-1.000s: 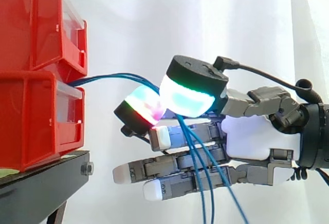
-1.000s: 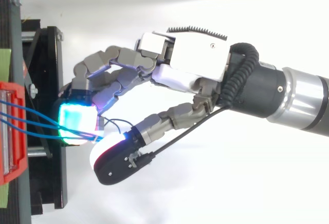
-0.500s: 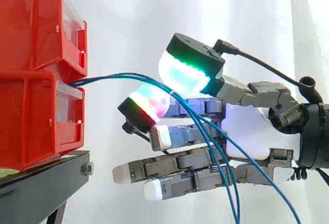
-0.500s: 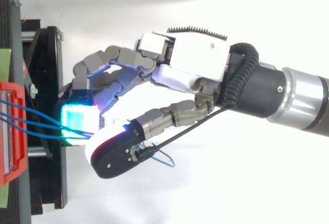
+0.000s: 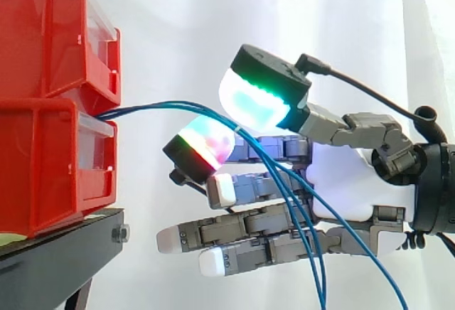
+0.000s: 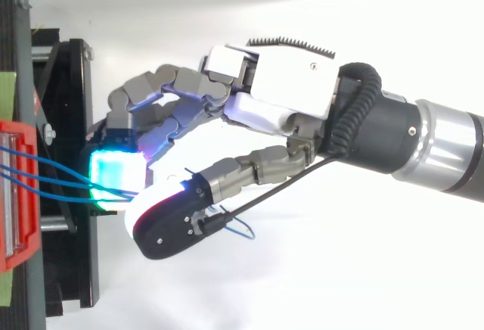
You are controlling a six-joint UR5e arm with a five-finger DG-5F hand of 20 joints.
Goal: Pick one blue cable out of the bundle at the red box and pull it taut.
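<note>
Several thin blue cables [image 5: 163, 104] leave the gap between the two stacked red bins [image 5: 50, 104] and arc rightward, slack. They pass over one bent finger's red-green pad [image 5: 206, 143] and under the thumb's green-cyan pad [image 5: 256, 100], which stands a little above it. From there they hang down across the hand [image 5: 355, 189], whose other fingers lie straight, pointing at the bins. In the top view the cables [image 6: 53, 182] run from the red bin [image 6: 15, 194] to the cyan pad and vanish under the thumb [image 6: 170, 224]. A small blue loop [image 6: 242, 231] shows beside the thumb.
The bins sit on a black stand [image 5: 57, 253] whose edge lies just below and left of the fingertips. A white curtain hangs behind. The arm [image 6: 423, 144] enters from the right.
The thumb pad has lifted off the finger pad since a second ago. The cables have risen into a higher slack arc, and one strand has swung out to the right.
</note>
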